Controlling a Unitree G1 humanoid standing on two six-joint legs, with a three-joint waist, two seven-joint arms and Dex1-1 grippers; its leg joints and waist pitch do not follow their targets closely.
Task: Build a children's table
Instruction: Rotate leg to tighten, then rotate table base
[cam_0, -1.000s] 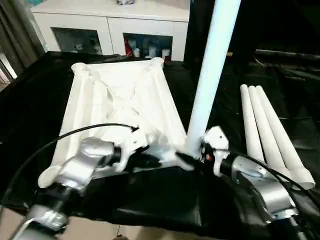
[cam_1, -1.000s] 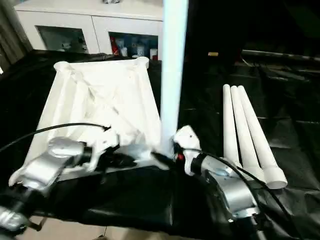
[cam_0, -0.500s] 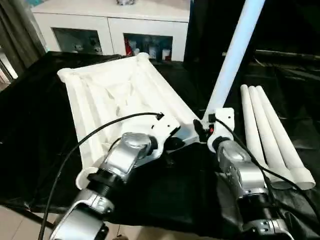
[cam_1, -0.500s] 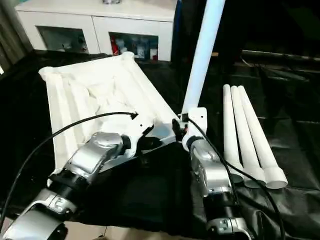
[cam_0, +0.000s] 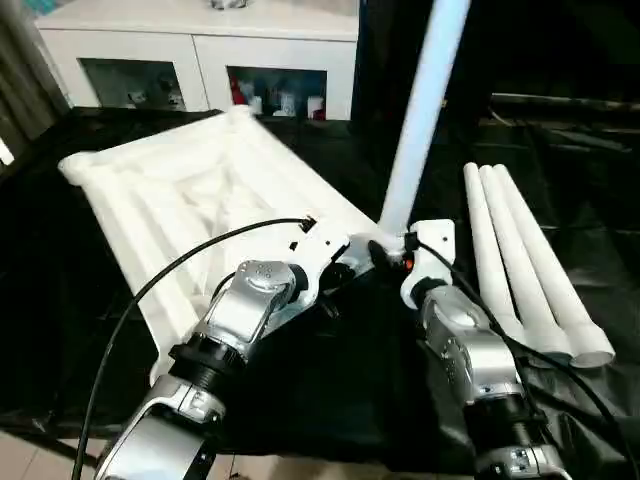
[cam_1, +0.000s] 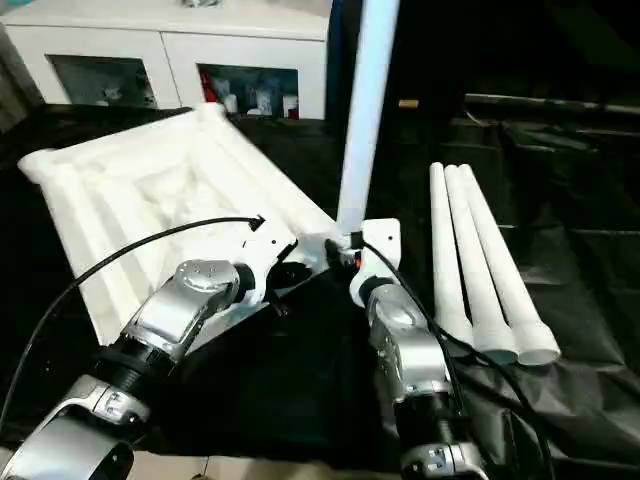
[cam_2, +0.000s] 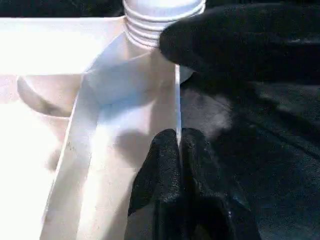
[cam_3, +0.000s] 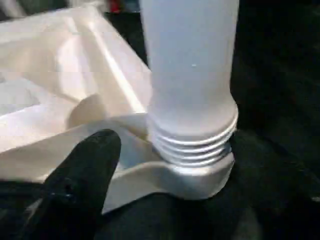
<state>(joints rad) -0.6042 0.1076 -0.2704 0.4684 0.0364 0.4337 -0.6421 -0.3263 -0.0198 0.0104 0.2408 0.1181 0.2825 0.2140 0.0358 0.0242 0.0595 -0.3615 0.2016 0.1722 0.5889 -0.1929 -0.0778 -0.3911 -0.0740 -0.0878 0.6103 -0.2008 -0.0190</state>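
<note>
swung round since before, table top (cam_0: 190, 200) sits clamped in left hand (cam_2: 178, 150); right hand (cam_3: 85, 170) unclear.

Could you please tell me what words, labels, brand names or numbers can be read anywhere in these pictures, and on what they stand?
None can be read.
White ribbed plastic tabletop: no text seen.
Upright white tapered tube leg and the three white tube legs lying on the black cloth: no text seen.
Items behind the white cabinet's glass doors: too small and blurred to read.

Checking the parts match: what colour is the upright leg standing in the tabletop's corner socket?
White, like the ribbed plastic tabletop; the upright tapered tube leg shows best in the right wrist view.
</note>
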